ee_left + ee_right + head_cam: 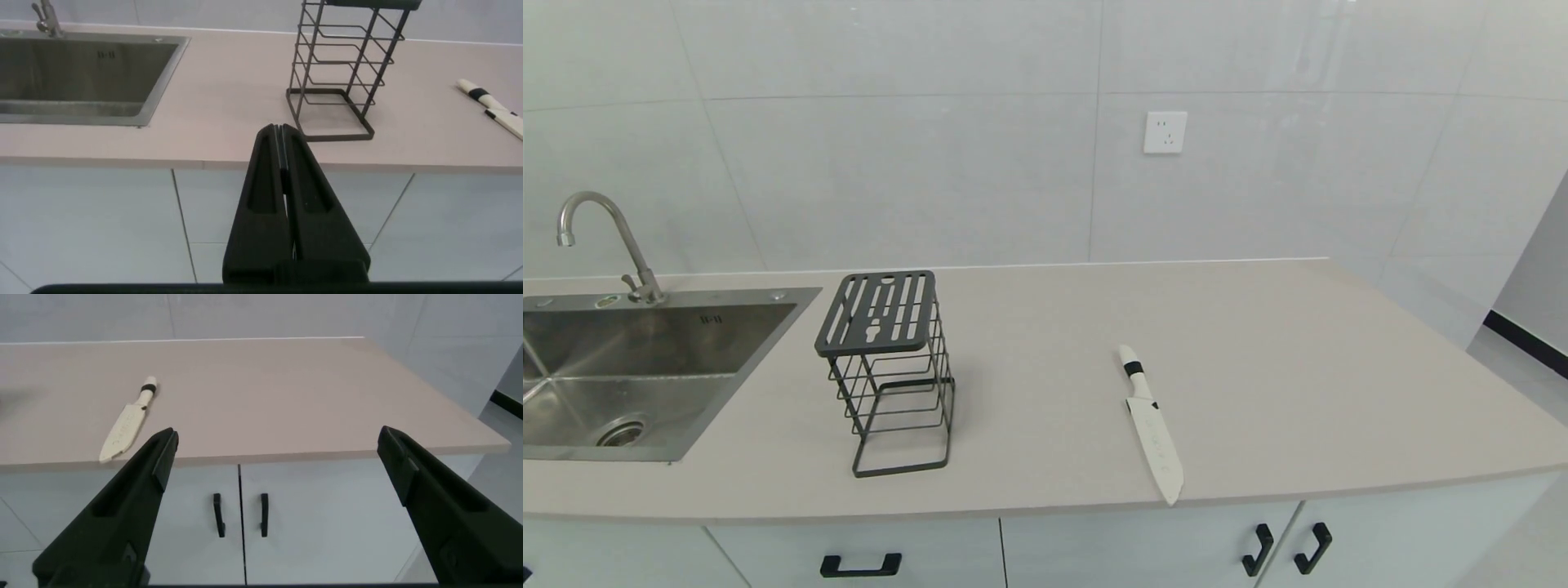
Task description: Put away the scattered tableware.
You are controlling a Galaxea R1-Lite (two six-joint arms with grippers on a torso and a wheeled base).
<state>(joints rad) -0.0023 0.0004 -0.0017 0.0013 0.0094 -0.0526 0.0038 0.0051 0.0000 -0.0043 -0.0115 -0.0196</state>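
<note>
My head sees the knife (1150,425) right of the rack (886,367). My wrists see my left claw (282,129) pressed together, my right claw (278,441) spread.

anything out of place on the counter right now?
Yes: the white knife lies loose on the counter, to the right of the black wire rack. Its blade tip is at the front edge and seemingly just over it, so it could be knocked off. The rack stands upright. Nothing looks spilled or damaged.
</note>
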